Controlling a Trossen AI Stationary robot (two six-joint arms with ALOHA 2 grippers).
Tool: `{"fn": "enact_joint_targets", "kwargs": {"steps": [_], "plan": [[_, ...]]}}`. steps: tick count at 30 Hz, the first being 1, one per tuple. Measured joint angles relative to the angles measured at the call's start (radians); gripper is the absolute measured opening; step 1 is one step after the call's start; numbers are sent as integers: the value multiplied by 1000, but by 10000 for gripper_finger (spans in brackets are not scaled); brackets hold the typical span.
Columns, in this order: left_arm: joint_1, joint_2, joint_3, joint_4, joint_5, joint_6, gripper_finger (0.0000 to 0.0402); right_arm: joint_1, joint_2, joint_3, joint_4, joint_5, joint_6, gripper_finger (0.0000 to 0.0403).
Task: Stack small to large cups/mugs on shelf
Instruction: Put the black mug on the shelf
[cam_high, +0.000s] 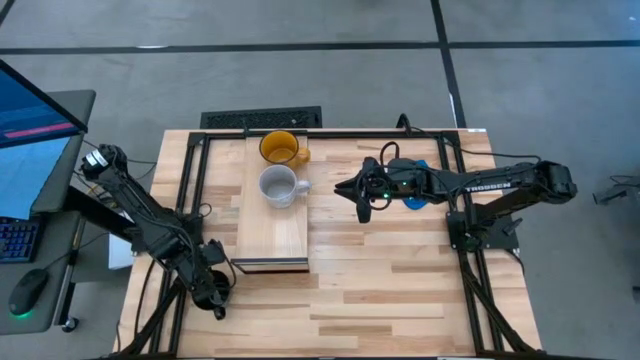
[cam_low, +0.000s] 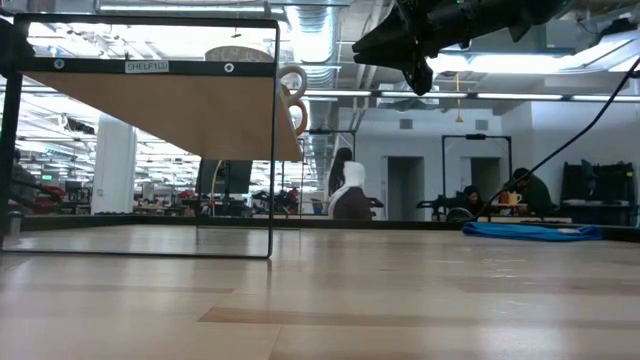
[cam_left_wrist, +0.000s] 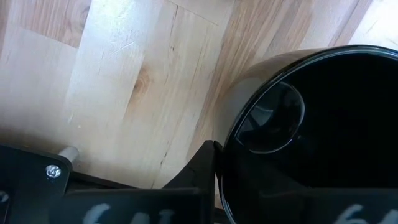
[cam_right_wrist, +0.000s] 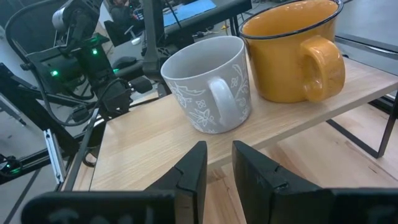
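Note:
The yellow-orange mug and the white mug stand upright side by side on the far half of the pale raised shelf; both also show in the right wrist view, yellow and white, handles toward the camera. My right gripper hangs in the air to the right of the shelf, pointing at the white mug, empty, with a narrow gap between its fingers. My left gripper is near the table's front left corner, shut on the black mug. My left gripper has the black mug's wall at the rim between its fingers. One finger lies on the outside; the other is lost in the dark inside of the mug. I cannot tell whether the mug stands on the table or is lifted.
A flat blue object lies on the table under my right arm, also seen in the low view. Black frame bars stand at the shelf's left and along the table's sides. Bare planks lie at the near middle.

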Motion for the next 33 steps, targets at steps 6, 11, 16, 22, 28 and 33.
{"fn": "enact_joint_targets", "kwargs": {"steps": [6, 11, 16, 22, 28, 33], "plan": [[0, 0, 0, 1, 1, 0, 18, 0, 0, 0, 0, 0, 0, 97], [0, 0, 0, 1, 1, 0, 16, 0, 0, 0, 0, 0, 0, 97], [0, 0, 0, 1, 2, 0, 12, 0, 0, 0, 0, 0, 0, 97], [0, 0, 0, 1, 2, 0, 19, 0, 0, 0, 0, 0, 0, 97], [0, 0, 0, 1, 2, 0, 14, 0, 0, 0, 0, 0, 0, 97], [0, 0, 0, 1, 2, 0, 18, 0, 0, 0, 0, 0, 0, 97]]}}
